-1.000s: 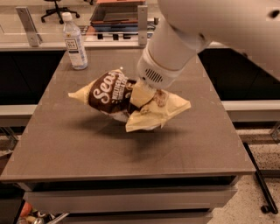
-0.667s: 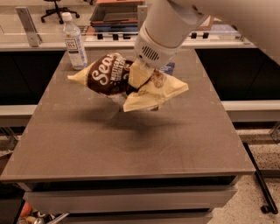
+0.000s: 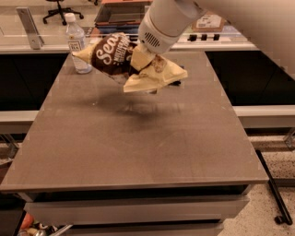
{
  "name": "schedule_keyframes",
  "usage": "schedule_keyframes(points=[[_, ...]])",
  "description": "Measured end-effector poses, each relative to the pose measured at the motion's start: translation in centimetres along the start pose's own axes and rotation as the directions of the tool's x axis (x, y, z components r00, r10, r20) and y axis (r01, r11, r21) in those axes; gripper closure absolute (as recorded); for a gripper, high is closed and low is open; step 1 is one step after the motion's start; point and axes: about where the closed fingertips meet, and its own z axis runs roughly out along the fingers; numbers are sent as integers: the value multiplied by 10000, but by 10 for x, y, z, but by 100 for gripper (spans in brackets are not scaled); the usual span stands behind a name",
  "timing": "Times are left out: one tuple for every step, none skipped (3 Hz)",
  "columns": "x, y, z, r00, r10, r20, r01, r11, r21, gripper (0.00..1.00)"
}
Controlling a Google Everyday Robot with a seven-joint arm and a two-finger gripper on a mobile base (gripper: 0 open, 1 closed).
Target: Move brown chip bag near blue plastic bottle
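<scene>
Gripper, two cream fingers at the end of the white robot arm, is clamped on the large crinkled brown chip bag with cream-yellow ends and white "Sea" script on its dark middle. Grip sits near the bag's centre. Bag hangs in the air above the far part of the grey-brown table, tilted, its left yellow end just beside the clear bluish plastic water bottle with white cap and white label, and its right yellow end sticking out lower toward the table's middle. Bottle stands upright at the far left corner of the table. Bag's soft shadow lies on the tabletop below it. Behind the table are a pale counter and a black office chair.
</scene>
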Motion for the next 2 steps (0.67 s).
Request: schedule_keyframes(points=[[-12,-11,28,9946,-129,1030,87,9991,411,100],[-28,-19,50,9816,-437,1860,223,9930,1156,100]])
